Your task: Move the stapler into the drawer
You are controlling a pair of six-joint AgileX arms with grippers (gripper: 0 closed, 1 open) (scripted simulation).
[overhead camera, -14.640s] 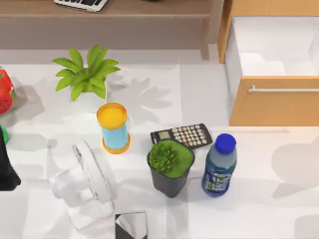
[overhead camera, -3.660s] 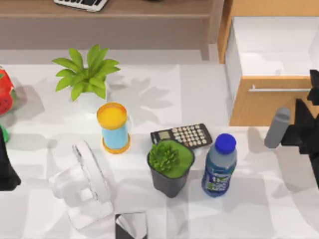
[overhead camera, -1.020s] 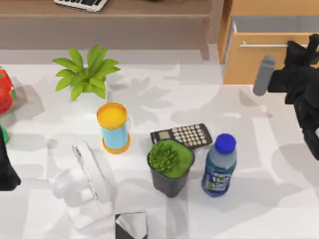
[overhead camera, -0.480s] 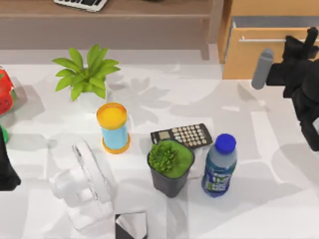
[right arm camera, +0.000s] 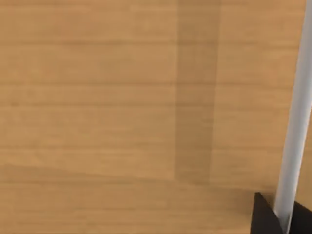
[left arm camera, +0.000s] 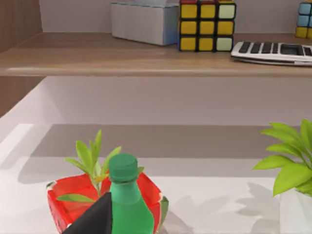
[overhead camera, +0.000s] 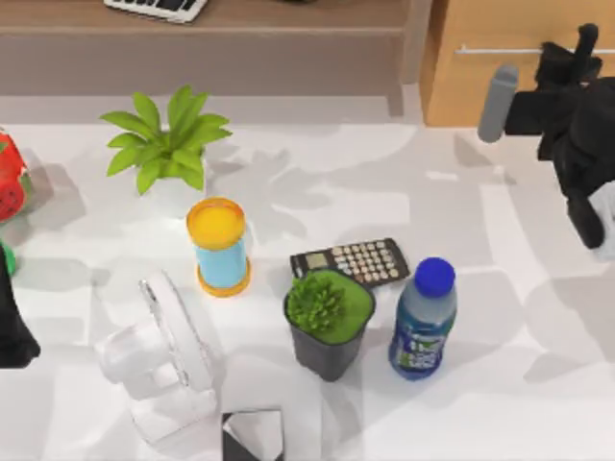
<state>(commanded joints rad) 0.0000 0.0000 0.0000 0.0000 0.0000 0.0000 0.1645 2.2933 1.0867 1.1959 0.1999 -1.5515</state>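
Wooden drawer straight ahead of right gripper, front shut up against cabinet; white inside, open to view a few seconds ago, now gone from sight. Pushed home in the last second, with gripper riding along on the front. Seen from right wrist view: plain orange-brown panel just beyond the fingertips, silver handle running between them. Clenched on handle, by the look of dark fingertips pressed close on both sides of the bar. Handle stretching away from gripper toward top view's left.

Meaning for task: closing looks finished or nearly so. Whether stapler lies inside cannot be told with front shut. Likely next: let go of handle and draw back.

Left arm parked far off, at table's left edge.
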